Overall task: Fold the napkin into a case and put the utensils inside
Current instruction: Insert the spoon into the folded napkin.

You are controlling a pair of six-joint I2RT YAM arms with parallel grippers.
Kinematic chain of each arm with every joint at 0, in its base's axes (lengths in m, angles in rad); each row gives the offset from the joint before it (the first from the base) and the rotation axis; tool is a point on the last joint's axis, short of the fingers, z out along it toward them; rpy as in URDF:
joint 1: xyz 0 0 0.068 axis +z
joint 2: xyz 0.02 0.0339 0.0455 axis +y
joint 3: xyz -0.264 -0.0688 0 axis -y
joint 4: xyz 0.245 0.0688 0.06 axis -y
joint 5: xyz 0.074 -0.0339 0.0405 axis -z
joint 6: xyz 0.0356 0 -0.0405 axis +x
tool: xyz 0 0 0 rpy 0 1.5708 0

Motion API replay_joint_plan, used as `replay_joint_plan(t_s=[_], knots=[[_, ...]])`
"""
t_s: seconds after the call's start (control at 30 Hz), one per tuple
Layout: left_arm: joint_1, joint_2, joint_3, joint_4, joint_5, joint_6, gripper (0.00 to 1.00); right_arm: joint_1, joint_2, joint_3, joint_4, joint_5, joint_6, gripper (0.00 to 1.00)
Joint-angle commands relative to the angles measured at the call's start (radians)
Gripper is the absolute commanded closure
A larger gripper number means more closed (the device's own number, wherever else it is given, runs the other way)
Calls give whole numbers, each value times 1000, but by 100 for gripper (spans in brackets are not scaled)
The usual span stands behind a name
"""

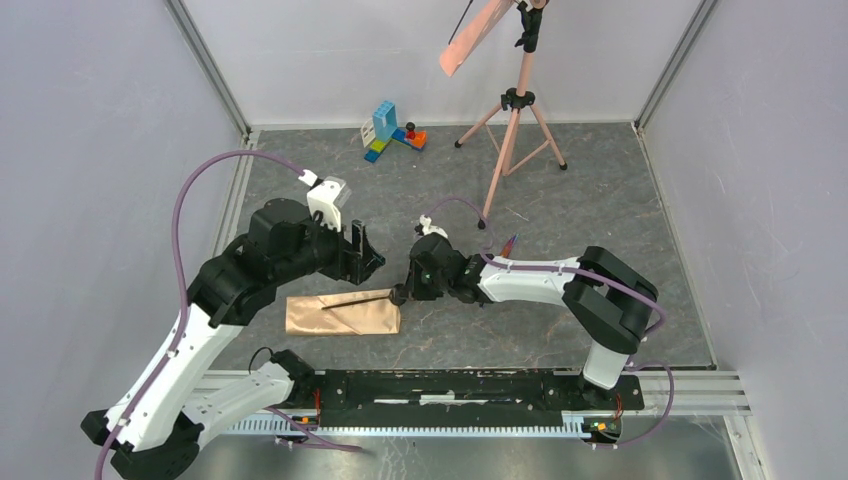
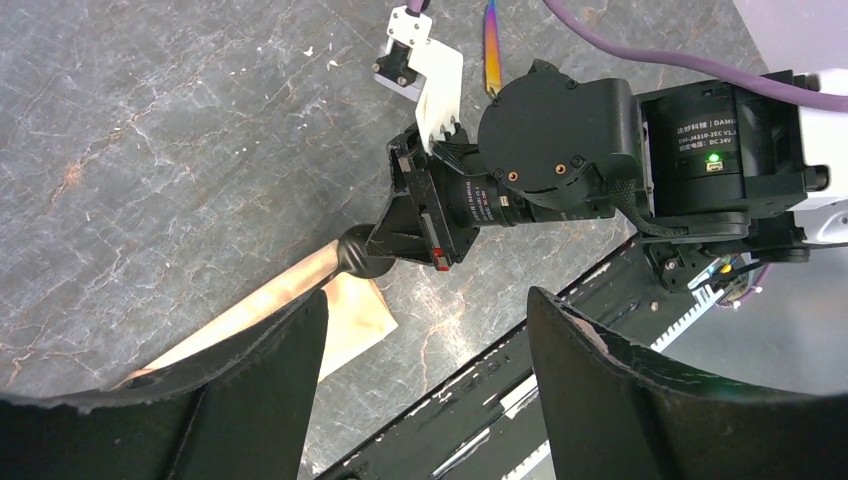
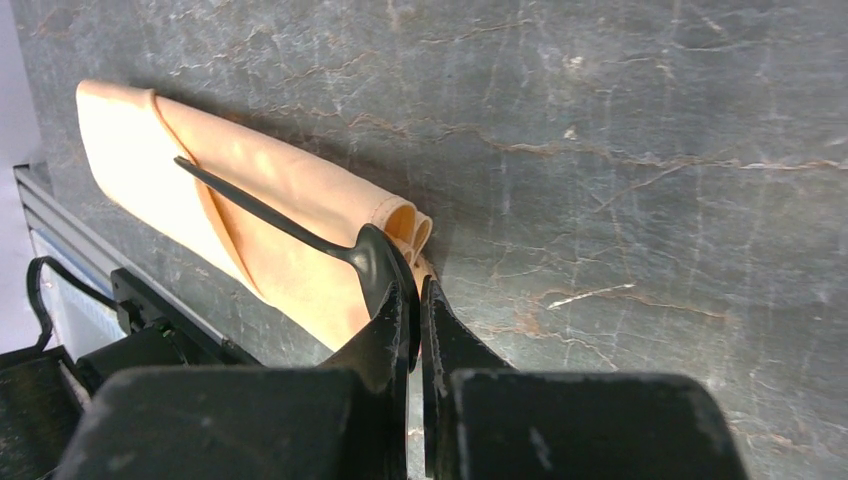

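The napkin lies folded as a narrow peach-tan case (image 1: 343, 314) (image 3: 270, 215) near the table's front edge. My right gripper (image 1: 400, 293) (image 3: 418, 292) is shut on the round end of the black utensil (image 3: 375, 262). Its thin handle (image 1: 355, 300) slants out over the top of the case; I cannot tell whether its tip is tucked under a fold. My left gripper (image 1: 365, 255) (image 2: 428, 300) hovers open just behind the case, holding nothing. The purple-gold utensil (image 1: 510, 245) (image 2: 492, 45) lies on the table behind the right arm.
A pink tripod (image 1: 515, 130) with a salmon strip (image 1: 475, 35) on top stands at the back right. Coloured toy blocks (image 1: 392, 130) sit at the back centre. The black mounting rail (image 1: 470, 385) runs along the near edge.
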Motion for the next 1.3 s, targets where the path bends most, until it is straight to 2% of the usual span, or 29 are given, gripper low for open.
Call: replay_joint_plan(t_s=[0.0,0.2,0.47,1.27], knots=[[8,-13,43,-17,-14,39,21,-10,-62,-2,-6,66,16,100],[8,-5,39,1,1,35,21,-12,-73,-18,-18,73,1,100],[9,-13,49,-17,-7,37,21,-2,-10,30,3,43,11,100],[9,-28,37,-32,-32,68,20,66,70,120,-15,76,139,100]])
